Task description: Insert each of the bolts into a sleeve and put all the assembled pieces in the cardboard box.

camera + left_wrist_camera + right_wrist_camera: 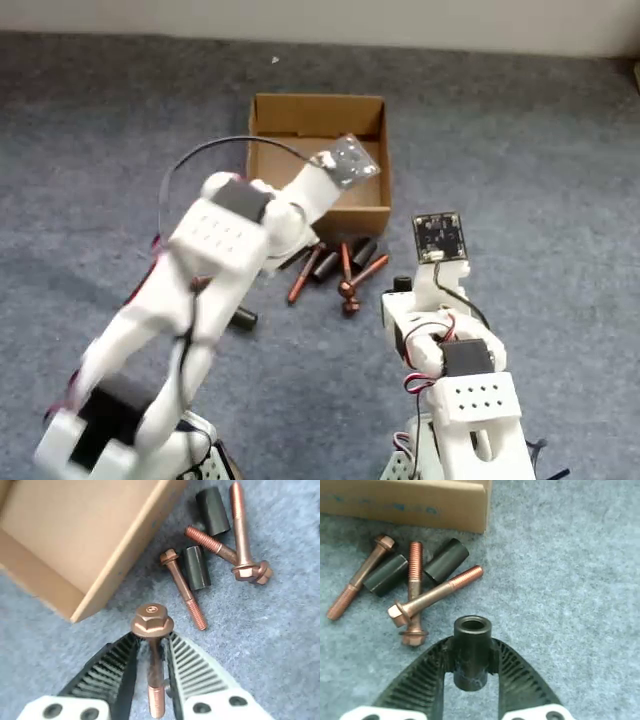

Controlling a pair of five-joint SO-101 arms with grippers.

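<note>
Bolt clamped in left jaws, sleeve in right jaws, loose bolts beside box.

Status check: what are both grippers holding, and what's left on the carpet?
Left gripper shut on a bolt. Right gripper shut on a sleeve. Three loose bolts, two loose sleeves beside the cardboard box. Nothing blocking either gripper.

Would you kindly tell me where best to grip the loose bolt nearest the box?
Probably take the bolt across its threaded end, from above, jaws straddling the shaft: it lies flat on the carpet and a sleeve crowds its head end.
</note>
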